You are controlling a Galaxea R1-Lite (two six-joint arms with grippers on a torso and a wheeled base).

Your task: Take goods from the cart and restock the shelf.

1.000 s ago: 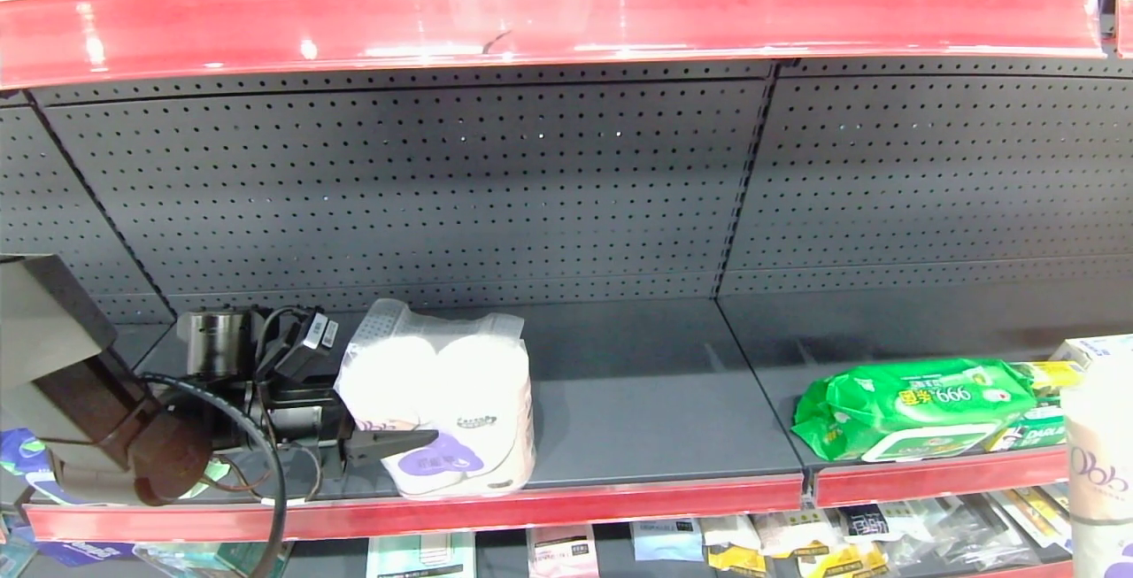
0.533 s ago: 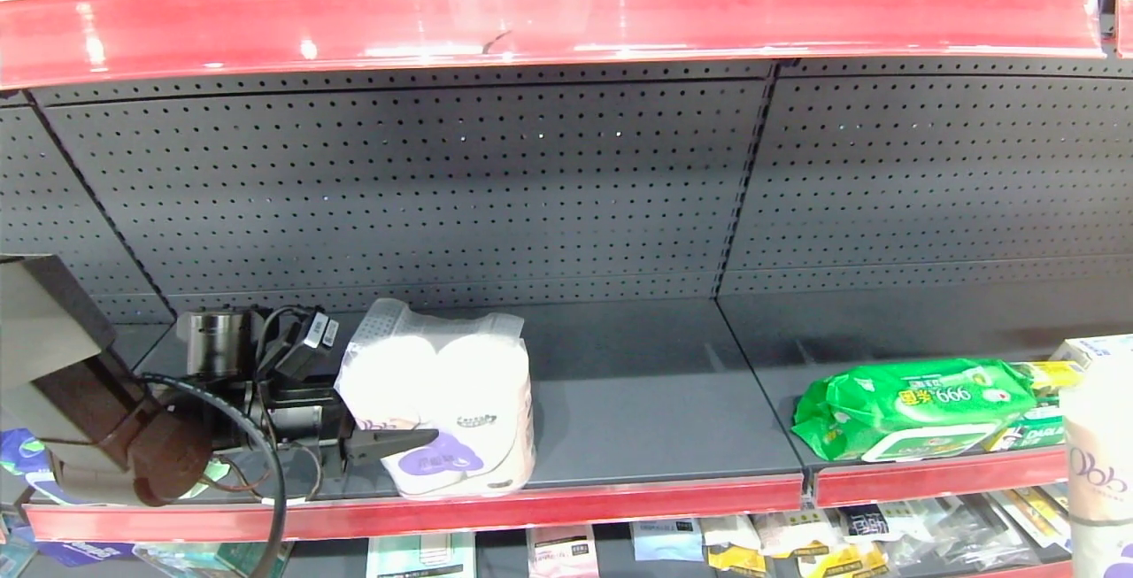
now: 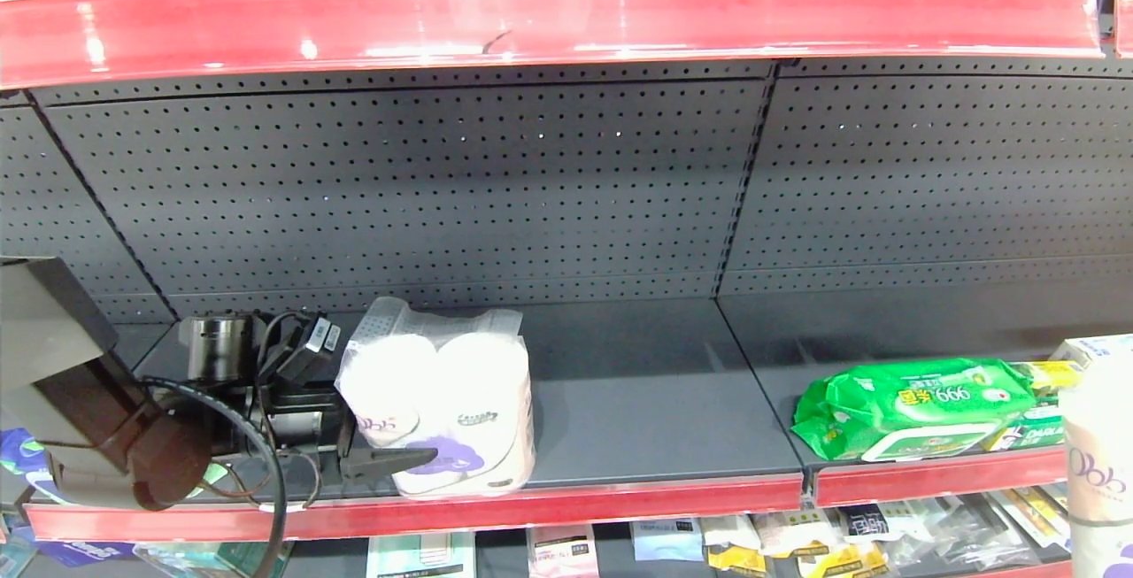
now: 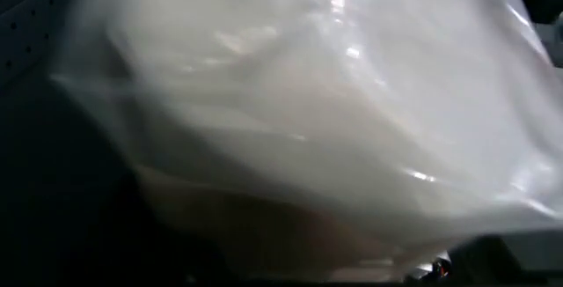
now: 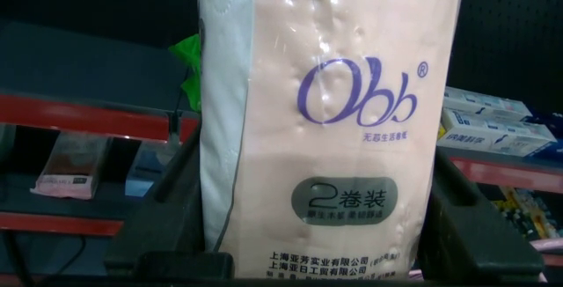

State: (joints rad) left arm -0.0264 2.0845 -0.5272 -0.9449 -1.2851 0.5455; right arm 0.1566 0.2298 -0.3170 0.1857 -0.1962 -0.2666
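A white pack of toilet rolls [image 3: 451,383] stands near the front lip of the grey shelf [image 3: 655,419], left of centre. My left gripper [image 3: 414,426] is open and straddles it from the left. One dark finger [image 3: 389,459] lies across the pack's lower front, and the other is hidden behind it. The left wrist view has the pack's plastic wrap [image 4: 308,128] right at the lens. My right gripper [image 5: 321,221] is shut on a tall two-roll pack [image 5: 330,120], held upright at the far right [image 3: 1098,463], in front of the shelf.
A green wipes pack [image 3: 912,405] and small boxes [image 3: 1058,374] lie on the right shelf section. Bare shelf stretches between the toilet rolls and the wipes. A red upper shelf edge [image 3: 531,16] overhangs. Packets [image 3: 797,543] fill the shelf below.
The left gripper's front finger has dropped away from the pack's face, showing more of its label. The gripper body has stayed in place. The right arm keeps still.
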